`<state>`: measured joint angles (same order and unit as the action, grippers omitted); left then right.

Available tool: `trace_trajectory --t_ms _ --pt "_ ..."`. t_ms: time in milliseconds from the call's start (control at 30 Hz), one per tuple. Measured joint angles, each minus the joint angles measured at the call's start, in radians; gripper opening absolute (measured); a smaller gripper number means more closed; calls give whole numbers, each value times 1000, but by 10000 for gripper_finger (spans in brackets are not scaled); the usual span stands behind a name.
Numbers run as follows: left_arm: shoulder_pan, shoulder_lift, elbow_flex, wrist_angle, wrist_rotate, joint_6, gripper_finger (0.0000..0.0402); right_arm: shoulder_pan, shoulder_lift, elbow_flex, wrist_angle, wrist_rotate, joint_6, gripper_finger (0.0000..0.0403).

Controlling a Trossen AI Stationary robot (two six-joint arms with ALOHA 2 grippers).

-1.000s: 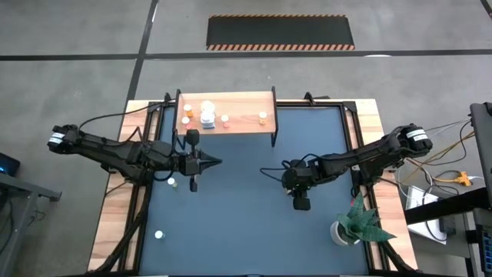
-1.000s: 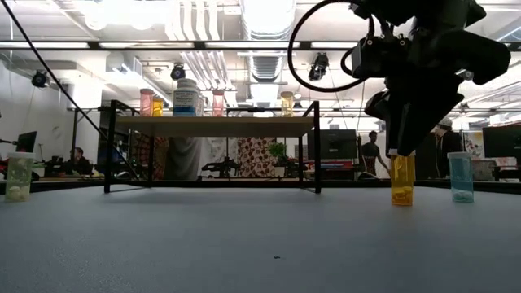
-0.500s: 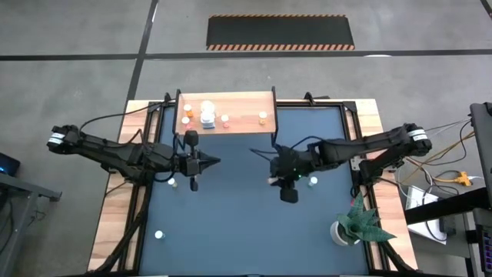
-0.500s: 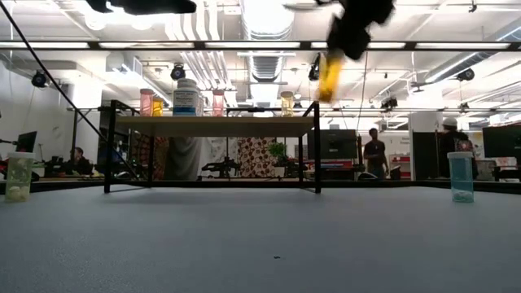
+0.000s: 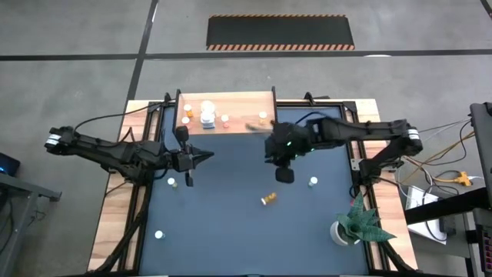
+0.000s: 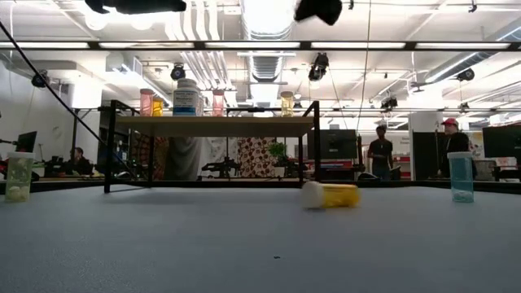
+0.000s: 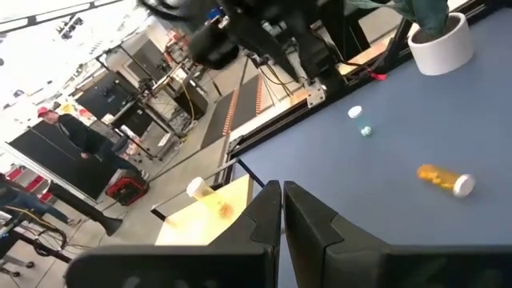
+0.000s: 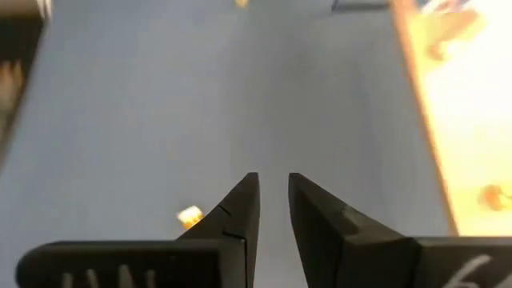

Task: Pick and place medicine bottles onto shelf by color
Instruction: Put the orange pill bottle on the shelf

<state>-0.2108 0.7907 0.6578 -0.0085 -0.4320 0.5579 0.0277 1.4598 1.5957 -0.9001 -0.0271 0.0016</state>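
Observation:
An orange medicine bottle with a white cap point(image 5: 268, 199) lies on its side on the dark mat point(image 6: 330, 195), touched by nothing. My right gripper point(image 5: 269, 146) hangs high near the shelf's right end; its fingers point(image 8: 272, 182) stand slightly apart with nothing between them. My left gripper point(image 5: 211, 157) is shut and empty, in front of the shelf point(image 5: 238, 123). Several bottles stand on the shelf board point(image 6: 175, 102). A greenish bottle point(image 5: 313, 181) stands upright on the mat at the right.
A white-capped bottle point(image 5: 172, 182) stands left of centre and another point(image 5: 158, 235) near the front left. A potted plant point(image 5: 354, 223) sits at the front right. The mat's near part is open.
My right gripper has risen and swung toward the far edge and the shelf, lifting the orange bottle off the mat. The bottle has since fallen out of it and now lies on its side on the mat, well below the gripper.

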Motion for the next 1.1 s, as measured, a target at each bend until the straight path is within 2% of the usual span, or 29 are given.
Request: trace_trajectory --t_ms 167,367,600,767,1100 --pt "0 -34 -13 -1 0 -1 0 2 89 -32 -10 -31 -54 78" --pt "0 -46 -27 -3 0 -1 0 15 203 -72 -44 -228 -81 151" --pt "0 -41 -26 0 0 -1 0 94 325 -92 -65 -235 -91 214" --pt "0 -41 -26 -1 1 -1 0 125 378 -103 -33 -238 -92 220" --pt "-2 -31 -26 -9 4 -54 0 144 413 -214 100 -234 -91 215"
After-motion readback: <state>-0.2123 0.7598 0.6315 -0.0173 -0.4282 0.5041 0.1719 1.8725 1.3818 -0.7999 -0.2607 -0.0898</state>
